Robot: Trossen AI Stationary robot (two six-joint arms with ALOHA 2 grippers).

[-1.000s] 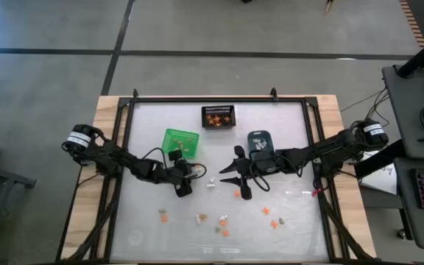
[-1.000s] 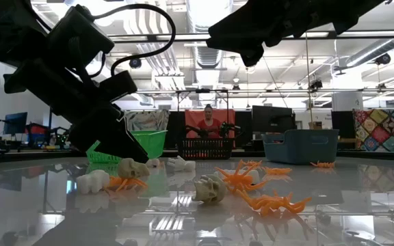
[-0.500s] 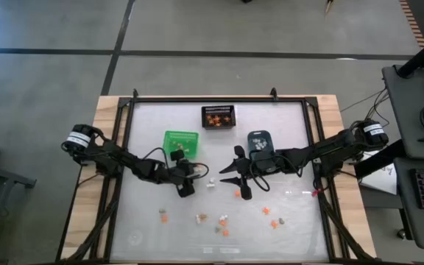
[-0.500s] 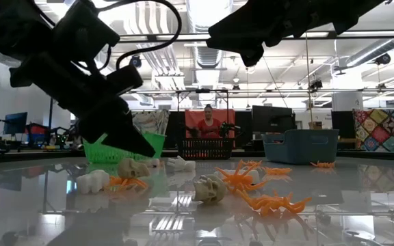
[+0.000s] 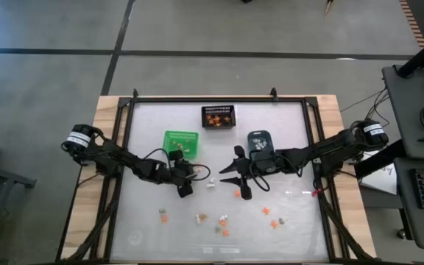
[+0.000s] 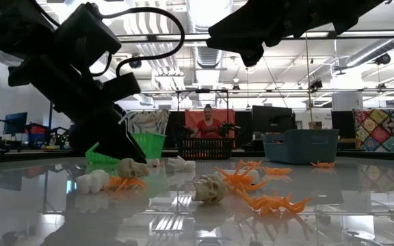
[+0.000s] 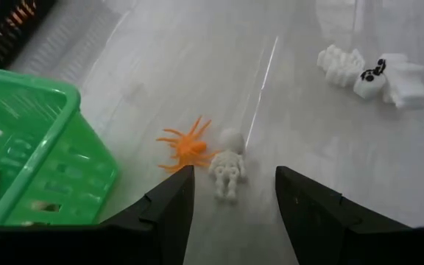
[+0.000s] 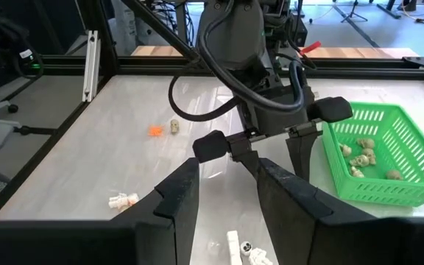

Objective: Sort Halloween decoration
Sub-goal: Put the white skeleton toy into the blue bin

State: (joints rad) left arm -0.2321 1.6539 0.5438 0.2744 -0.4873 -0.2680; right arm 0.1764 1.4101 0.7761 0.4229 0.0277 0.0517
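Note:
The Halloween decoration lies scattered on the white table: several tiny orange, white and tan trinkets (image 5: 223, 219) toward the near edge. In the low view a tan skull (image 6: 209, 188) and orange spiders (image 6: 269, 201) show. My left gripper (image 5: 186, 185) hangs open and low, just off the green bin's (image 5: 180, 141) near right corner. Its fingers stand on either side of a small white skeleton (image 7: 227, 166), apart from it, with an orange spider (image 7: 188, 146) beside. My right gripper (image 5: 235, 181) is open and raised mid-table, with nothing between its fingers (image 8: 175, 195).
The green bin (image 8: 389, 151) holds a few tan skulls. A black mesh bin (image 5: 218, 116) with orange pieces stands at the far middle, and a blue-grey bin (image 5: 260, 143) sits right of centre. More white skeleton pieces (image 7: 374, 70) lie beyond my left gripper. A dark frame (image 5: 219, 97) edges the table.

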